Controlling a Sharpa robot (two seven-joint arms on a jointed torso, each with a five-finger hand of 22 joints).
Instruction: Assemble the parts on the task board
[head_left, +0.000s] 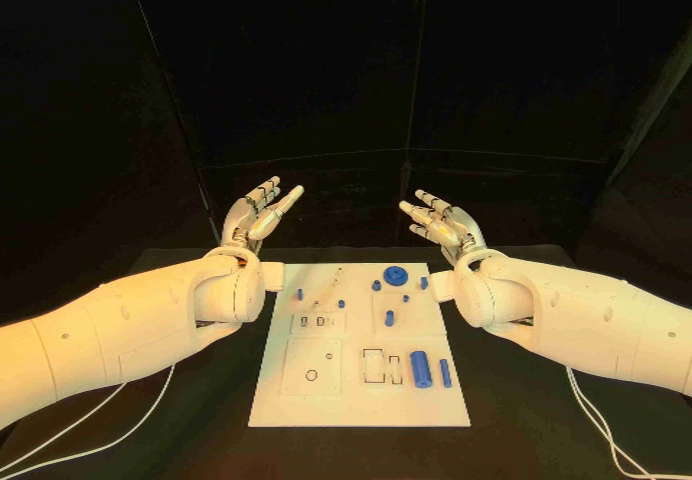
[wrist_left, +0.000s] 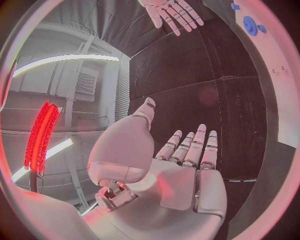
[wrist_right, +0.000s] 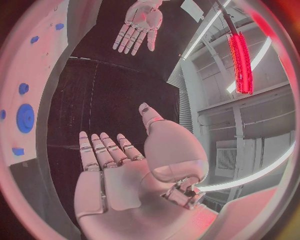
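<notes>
Your left hand (head_left: 261, 215) was raised at the upper left of centre, fingers stretched apart and holding nothing. The task board (head_left: 289, 400) lay in the lower middle of the frame, with its blue parts (head_left: 420, 369) lying or standing on it. Your right hand (head_left: 441, 224) was raised at the upper right of centre, fingers likewise spread and empty.

Both arms are reaching forward. The left hand (head_left: 261, 215) and right hand (head_left: 441, 224) are hanging raised, palms facing each other, fingers extended and apart, holding nothing.
</notes>
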